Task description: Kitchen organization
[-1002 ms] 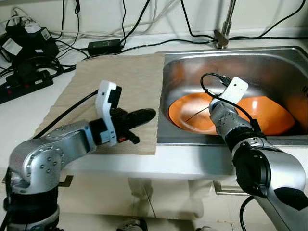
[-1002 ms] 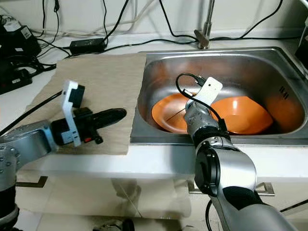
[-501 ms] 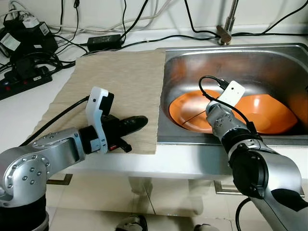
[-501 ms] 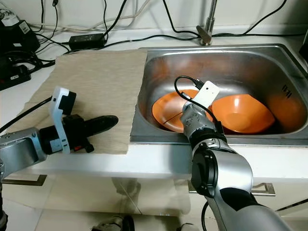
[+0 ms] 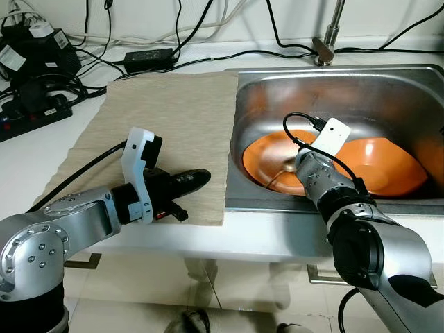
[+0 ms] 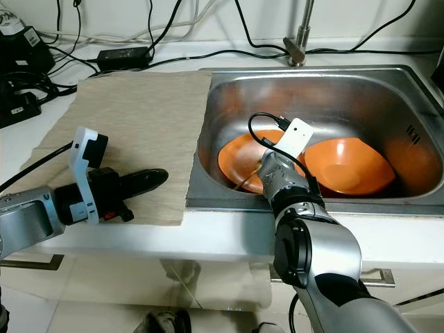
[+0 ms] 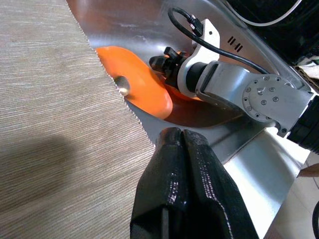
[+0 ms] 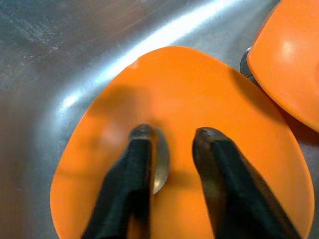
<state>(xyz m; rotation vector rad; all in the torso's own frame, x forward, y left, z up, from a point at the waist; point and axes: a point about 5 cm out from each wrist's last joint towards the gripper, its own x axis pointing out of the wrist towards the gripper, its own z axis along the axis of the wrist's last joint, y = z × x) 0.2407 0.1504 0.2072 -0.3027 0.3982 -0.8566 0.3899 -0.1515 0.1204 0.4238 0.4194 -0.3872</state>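
An orange plate point(image 5: 265, 154) lies in the steel sink point(image 5: 361, 97) with an orange bowl point(image 5: 385, 163) beside it on the right. A metal spoon point(image 8: 160, 168) rests on the plate. My right gripper point(image 8: 174, 134) is down in the sink just above the plate, open, with the spoon's bowl between its fingers and close to one fingertip point(image 8: 141, 134). My left gripper point(image 5: 198, 178) is shut on nothing and hovers low over the beige mat point(image 5: 166, 118), near the sink's left edge.
A faucet point(image 5: 331, 31) stands behind the sink. Black cables, a power adapter point(image 5: 149, 60) and a power strip point(image 5: 35, 114) crowd the back left of the counter. The white counter front edge point(image 5: 277, 236) runs below the sink.
My left gripper has dropped and drawn back a little over the mat. My right gripper has sunk lower onto the plate, around the spoon.
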